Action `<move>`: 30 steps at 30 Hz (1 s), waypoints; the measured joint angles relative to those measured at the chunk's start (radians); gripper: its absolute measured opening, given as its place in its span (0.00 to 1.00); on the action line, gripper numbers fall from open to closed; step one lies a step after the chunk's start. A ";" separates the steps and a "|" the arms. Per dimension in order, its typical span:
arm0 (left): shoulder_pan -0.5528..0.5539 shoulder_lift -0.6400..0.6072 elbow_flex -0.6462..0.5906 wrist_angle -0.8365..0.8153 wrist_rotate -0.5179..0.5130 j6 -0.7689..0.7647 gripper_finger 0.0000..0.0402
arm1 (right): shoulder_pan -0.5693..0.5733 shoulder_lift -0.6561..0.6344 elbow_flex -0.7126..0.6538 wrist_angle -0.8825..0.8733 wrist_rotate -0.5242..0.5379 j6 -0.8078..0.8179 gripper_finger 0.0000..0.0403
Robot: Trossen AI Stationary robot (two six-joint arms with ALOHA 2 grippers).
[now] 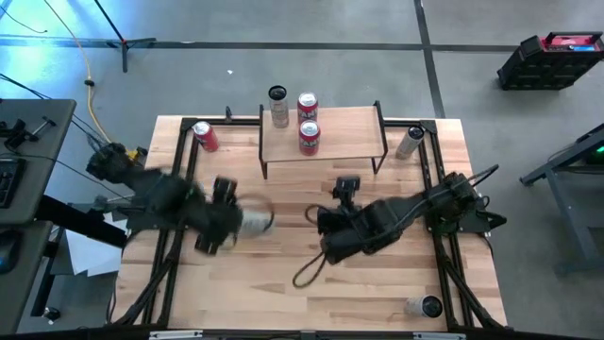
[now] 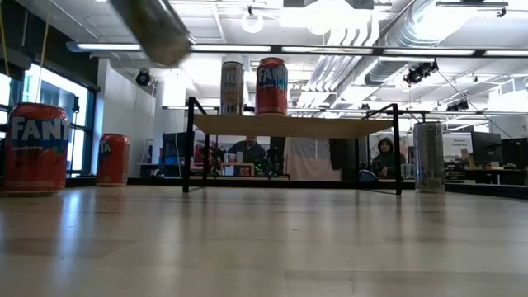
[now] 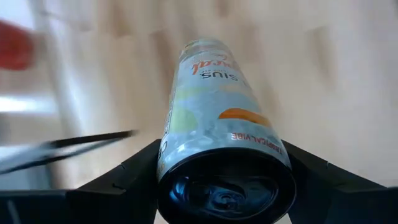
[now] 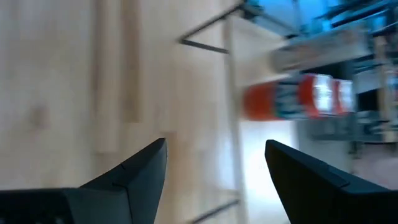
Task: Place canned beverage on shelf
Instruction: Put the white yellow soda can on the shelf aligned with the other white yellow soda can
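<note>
My left gripper (image 1: 236, 220) is shut on a pale slim can (image 1: 255, 223), held over the table's left middle. In the low view the can (image 2: 153, 29) shows tilted, high above the table. The shelf (image 1: 344, 137) stands at the far middle, on thin black legs. Two red cans (image 1: 309, 138) and a slim silver can (image 1: 277, 106) stand on its plank. My right gripper (image 1: 324, 225) is open and empty over the table's middle, just in front of the shelf. My left gripper pinches the can's round wall near one end (image 3: 186, 163) between its two fingers (image 3: 130, 177), one on each side. The can's length runs on past the fingertips toward the table's right. The can is lifted clear of the table and tilted.
A red can (image 1: 205, 136) stands left of the shelf and a silver can (image 1: 410, 142) right of it. Another can (image 1: 425, 305) stands near the front right corner. The low view shows a red Fanta can (image 2: 37, 148) close at left. A black cable loop (image 1: 307, 274) hangs from my right arm.
</note>
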 joint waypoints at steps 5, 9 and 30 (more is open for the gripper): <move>0.260 0.000 0.107 -0.021 -0.043 0.347 0.60 | -0.085 -0.088 0.000 -0.002 0.117 -0.144 0.64; 0.434 0.013 0.236 -0.002 -0.055 0.595 0.60 | -0.177 -0.169 0.000 0.023 0.137 -0.237 0.64; 0.884 0.183 0.703 -0.042 0.132 0.889 0.60 | -0.335 -0.359 0.000 -0.003 -0.121 -0.260 0.64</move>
